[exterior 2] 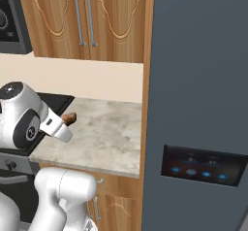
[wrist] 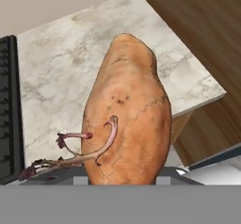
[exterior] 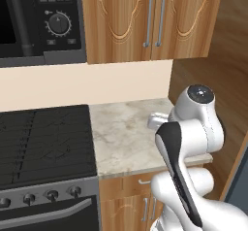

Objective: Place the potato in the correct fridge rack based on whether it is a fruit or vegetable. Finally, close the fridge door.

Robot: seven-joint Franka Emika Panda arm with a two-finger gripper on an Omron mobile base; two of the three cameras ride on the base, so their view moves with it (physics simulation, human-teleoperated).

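The potato [wrist: 127, 119] is a reddish-brown lumpy tuber with thin pinkish sprouts at its base, looming large in the hand view. From the right base camera the potato [exterior 2: 70, 118] is a tiny dark ball at the tip of my gripper [exterior 2: 67, 122], which is shut on it above the left part of the marble counter [exterior 2: 104, 135]. In the left base view my own white arm [exterior: 186, 142] covers the hand. The fridge rack and the fridge door with the bar handle are out of view.
A tall slate-grey door with a black display panel [exterior 2: 203, 169] fills the right. A black stove [exterior: 43, 142] lies left of the counter [exterior: 126, 133], a microwave [exterior: 38, 21] above it. Wooden wall cabinets [exterior: 150, 16] hang over the counter.
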